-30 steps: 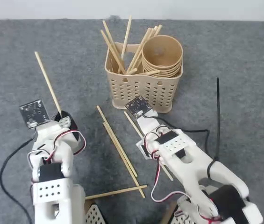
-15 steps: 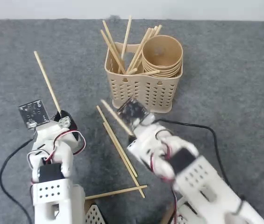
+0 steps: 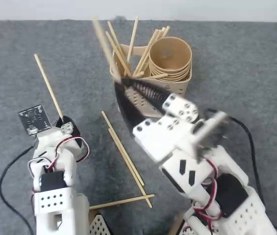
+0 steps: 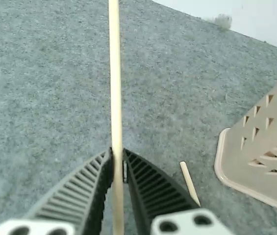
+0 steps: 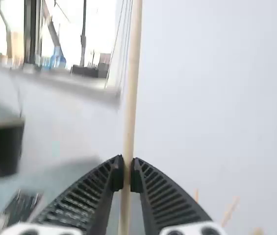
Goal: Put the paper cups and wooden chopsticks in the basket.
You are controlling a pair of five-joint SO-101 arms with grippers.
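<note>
Standing inside the basket: stacked paper cups and wooden chopsticks.

The chopsticks are matt wood and the cups matt paper. The basket is smooth plastic, the mat rough cloth, the left gripper ribbed black plastic
</note>
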